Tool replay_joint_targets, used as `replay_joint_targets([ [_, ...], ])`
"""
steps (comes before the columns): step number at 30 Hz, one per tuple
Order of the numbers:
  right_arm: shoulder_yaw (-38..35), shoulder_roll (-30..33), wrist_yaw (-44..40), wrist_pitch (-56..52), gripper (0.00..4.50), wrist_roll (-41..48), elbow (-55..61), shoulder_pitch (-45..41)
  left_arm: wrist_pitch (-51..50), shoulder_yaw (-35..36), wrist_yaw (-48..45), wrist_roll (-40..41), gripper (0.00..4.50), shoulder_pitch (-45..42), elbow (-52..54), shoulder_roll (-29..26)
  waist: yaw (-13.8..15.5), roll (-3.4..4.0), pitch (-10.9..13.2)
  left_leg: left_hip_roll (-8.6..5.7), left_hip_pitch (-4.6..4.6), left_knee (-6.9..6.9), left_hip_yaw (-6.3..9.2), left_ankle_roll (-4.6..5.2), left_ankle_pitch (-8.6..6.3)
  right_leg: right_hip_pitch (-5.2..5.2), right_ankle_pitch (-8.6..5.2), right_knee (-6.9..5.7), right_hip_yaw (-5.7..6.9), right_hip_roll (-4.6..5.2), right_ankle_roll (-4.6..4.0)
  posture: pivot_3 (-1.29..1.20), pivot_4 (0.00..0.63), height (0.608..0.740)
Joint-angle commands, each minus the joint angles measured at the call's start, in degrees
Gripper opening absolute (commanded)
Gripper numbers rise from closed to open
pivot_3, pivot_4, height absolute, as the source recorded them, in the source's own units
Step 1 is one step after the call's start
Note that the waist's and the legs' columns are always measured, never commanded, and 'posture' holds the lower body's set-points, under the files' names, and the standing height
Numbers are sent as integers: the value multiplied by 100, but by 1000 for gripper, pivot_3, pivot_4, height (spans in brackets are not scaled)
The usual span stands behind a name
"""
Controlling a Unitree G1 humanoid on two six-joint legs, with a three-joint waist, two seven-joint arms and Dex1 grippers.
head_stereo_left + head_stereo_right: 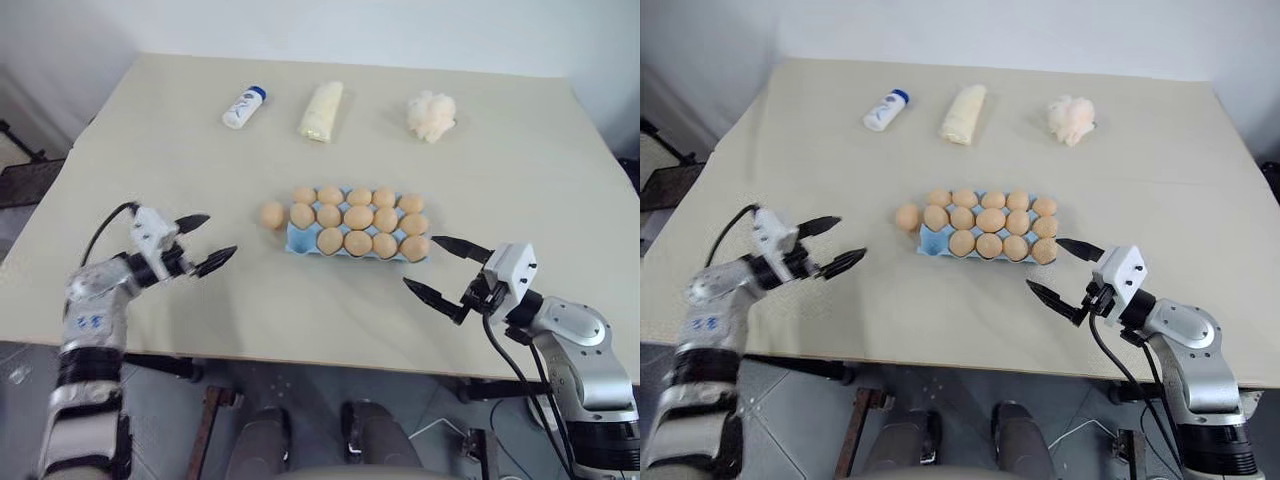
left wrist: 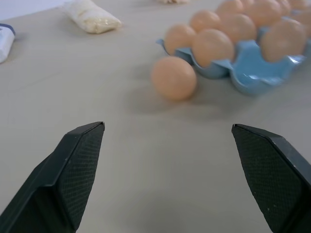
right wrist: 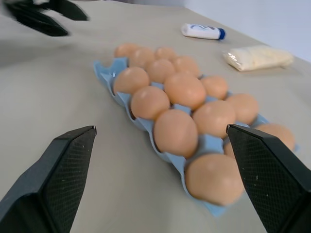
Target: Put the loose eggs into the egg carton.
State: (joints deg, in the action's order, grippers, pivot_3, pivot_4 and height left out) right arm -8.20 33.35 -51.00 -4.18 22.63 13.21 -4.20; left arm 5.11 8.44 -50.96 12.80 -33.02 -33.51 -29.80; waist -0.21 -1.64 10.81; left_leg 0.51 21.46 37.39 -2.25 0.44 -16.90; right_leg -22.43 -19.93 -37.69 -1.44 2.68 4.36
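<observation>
The egg carton (image 1: pixel 302 240) is nearly filled with eggs; one loose egg (image 1: pixel 272 215) is left beside it; both grippers' fingers are spread, empty.

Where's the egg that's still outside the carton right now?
In the head views the loose egg lies on the table, against the light-blue egg carton's left end at its far corner, between the carton and the open left pincer.
</observation>
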Motion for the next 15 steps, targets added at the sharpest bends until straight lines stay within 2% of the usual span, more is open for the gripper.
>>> replay_joint_targets([
  [1,-27,17,63,54,4500,23,202,-13,330,-292,48,-280,4477,-546,-612,215,3,-2,-1,-1,0,3,-2,1,1,2,2,1,-3,0,3,0,150,740],
  [9,-16,4,250,22,4500,10,387,85,768,-583,362,-740,4477,-1694,-2350,638,-62,-2,-1,0,4,-18,-14,-3,-4,-19,6,-3,-6,-8,9,0,150,740],
  [15,-14,-45,360,83,4500,-24,482,229,1079,-581,541,-867,4477,-2197,-3156,921,-12,-3,0,-1,10,-7,-14,-2,-4,-16,7,3,-7,-7,12,0,150,740],
])
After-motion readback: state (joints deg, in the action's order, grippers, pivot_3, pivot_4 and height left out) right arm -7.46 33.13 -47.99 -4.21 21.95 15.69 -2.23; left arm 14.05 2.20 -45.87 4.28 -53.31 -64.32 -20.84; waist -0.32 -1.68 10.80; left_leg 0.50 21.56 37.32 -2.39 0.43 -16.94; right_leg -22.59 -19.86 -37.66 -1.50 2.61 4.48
